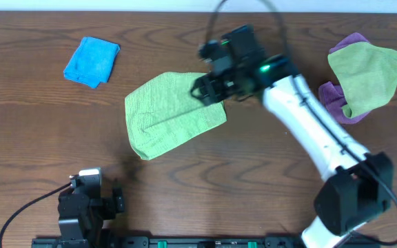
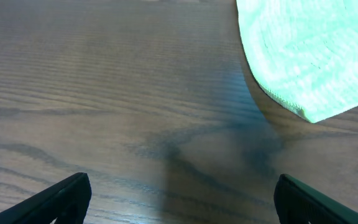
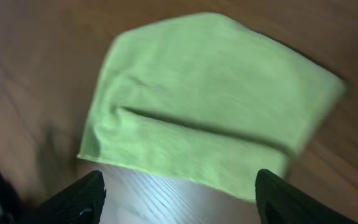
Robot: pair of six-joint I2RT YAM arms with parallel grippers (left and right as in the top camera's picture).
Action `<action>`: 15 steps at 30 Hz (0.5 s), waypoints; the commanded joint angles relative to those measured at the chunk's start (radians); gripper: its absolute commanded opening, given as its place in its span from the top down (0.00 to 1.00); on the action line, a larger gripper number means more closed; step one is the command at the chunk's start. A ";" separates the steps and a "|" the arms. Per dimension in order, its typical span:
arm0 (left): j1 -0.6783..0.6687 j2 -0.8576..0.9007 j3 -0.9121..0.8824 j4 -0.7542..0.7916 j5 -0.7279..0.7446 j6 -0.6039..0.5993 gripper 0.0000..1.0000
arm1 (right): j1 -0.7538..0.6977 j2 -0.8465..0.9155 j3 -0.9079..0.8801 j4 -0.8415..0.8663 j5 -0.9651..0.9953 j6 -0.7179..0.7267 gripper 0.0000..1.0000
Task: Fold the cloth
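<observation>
The bright lime-green microfibre cloth (image 1: pixel 173 114) lies flat near the middle of the dark wooden table (image 1: pixel 205 180). One straight crease line crosses it. Seen from above, its long side runs from lower left to upper right. The right gripper (image 3: pixel 180 202) hovers over the cloth's upper right edge, with fingers wide apart and nothing held. The left gripper (image 2: pixel 182 199) is also spread and empty, low near the table's front and apart from the cloth.

Lime cloth (image 1: pixel 171 114) flat, ctr (w/ crease)
</observation>
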 commanded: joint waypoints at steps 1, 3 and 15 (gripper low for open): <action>-0.005 -0.006 -0.006 -0.025 0.000 0.011 0.05 | -0.086 -0.006 -0.006 -0.055 -0.074 0.027 0.19; -0.005 -0.006 -0.006 -0.025 0.000 0.011 0.05 | -0.128 -0.006 -0.026 -0.082 -0.100 0.025 0.19; -0.005 -0.006 -0.006 -0.025 -0.008 0.011 0.05 | -0.187 -0.006 -0.334 0.051 -0.175 0.066 0.30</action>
